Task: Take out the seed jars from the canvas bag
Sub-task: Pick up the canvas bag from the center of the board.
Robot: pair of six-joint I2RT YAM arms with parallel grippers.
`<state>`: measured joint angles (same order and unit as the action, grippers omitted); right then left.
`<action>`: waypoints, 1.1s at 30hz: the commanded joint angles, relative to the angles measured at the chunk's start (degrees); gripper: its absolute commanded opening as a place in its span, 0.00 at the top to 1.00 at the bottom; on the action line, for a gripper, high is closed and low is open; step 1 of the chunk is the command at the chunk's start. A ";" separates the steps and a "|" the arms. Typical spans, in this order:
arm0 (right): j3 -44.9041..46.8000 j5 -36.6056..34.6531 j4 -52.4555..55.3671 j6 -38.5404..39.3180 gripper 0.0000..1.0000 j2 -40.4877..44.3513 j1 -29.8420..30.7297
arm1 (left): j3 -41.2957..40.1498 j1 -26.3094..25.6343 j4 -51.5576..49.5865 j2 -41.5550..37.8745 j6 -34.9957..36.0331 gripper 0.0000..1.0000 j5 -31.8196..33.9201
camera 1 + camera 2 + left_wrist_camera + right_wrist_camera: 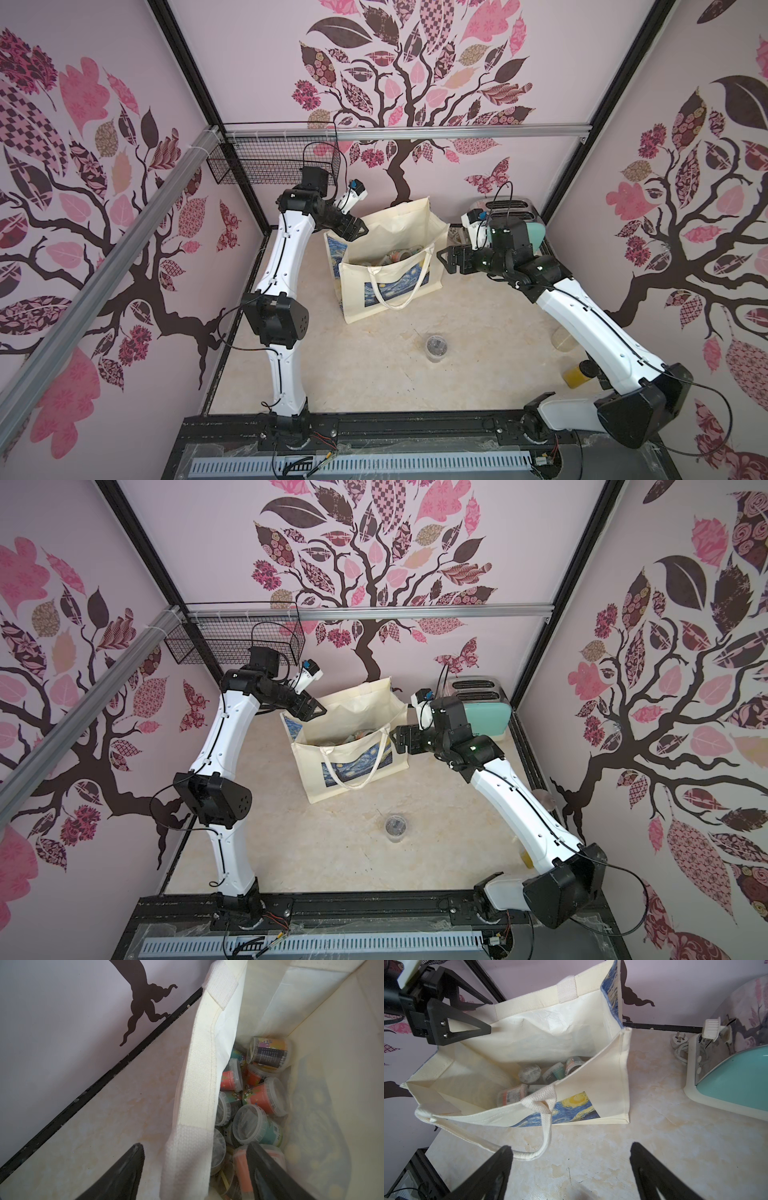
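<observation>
The cream canvas bag (388,286) (316,766) with the blue-and-yellow print stands open mid-table. Several seed jars (267,1097) (529,1073) lie piled in its bottom, clear-lidded with orange, teal and dark labels. One more seed jar (436,345) (395,827) stands upright on the table in front of the bag. My left gripper (359,230) (195,1145) is open at the bag's far-left rim (197,1084), one finger outside and one inside, above the jars. My right gripper (444,259) (571,1147) is open and empty just right of the bag, over bare table.
A teal toaster (515,226) (726,1076) with its cord stands at the back right. A black wire basket (266,164) hangs at the back left. A clear jar (563,338) and a yellow-filled jar (577,374) sit beside the right arm. The bag's strap (544,1147) hangs down its front.
</observation>
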<state>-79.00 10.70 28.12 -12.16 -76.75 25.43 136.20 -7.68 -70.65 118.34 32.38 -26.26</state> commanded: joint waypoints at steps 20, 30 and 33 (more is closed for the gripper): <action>-15.17 7.49 4.07 -1.88 0.17 -7.19 5.57 | -12.80 -5.95 12.40 -13.85 5.10 1.00 7.70; -20.38 2.21 5.67 -2.34 0.19 -17.32 10.33 | -12.10 -7.35 10.89 -16.57 3.49 1.00 12.00; -18.25 0.36 7.78 -2.79 0.20 -17.67 10.56 | -12.10 -7.30 10.63 -17.18 2.71 1.00 12.60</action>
<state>-97.30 13.96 32.40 -14.22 -93.82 35.55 122.83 -15.42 -64.82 104.81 36.18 -14.76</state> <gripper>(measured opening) 0.800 0.060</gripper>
